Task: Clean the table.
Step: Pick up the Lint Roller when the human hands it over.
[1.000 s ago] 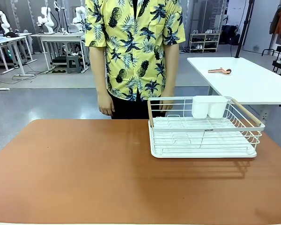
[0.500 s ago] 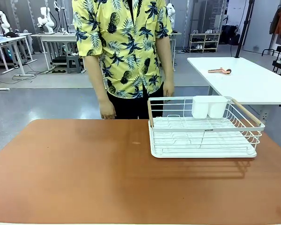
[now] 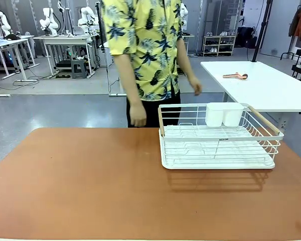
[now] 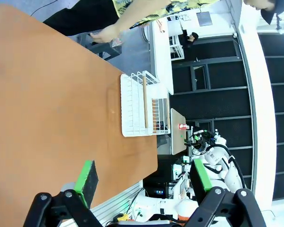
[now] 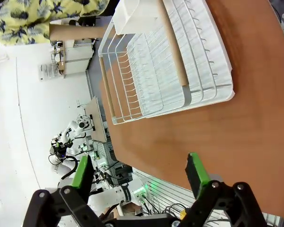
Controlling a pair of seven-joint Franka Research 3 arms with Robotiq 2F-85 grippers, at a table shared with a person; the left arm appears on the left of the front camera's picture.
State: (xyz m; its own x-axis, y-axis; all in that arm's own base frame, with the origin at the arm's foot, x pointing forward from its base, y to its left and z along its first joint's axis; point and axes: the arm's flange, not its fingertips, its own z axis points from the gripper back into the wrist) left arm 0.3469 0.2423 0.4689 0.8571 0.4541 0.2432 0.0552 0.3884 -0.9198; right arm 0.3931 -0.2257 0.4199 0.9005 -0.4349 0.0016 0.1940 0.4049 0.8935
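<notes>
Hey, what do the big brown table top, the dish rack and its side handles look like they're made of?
Table: smooth reddish-brown top with a dull sheen, looks like leather or vinyl. Dish rack: thin white-coated wire, probably metal, over a white tray, seemingly plastic. Handles: pale tan round bars, likely wood.

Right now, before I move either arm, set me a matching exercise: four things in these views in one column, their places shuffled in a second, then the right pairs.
Things
1. small brown utensil
2. person in the yellow patterned shirt
3. white wire dish rack with wooden handles
4. white plastic holder

Places
A. on the right half of the smooth reddish-brown table
B. against the wire rack's far wall
C. standing beyond that table's far edge
D. lying on the plain white table, far right

Pairs: 1-D; 2-C; 3-A; 4-B
</notes>
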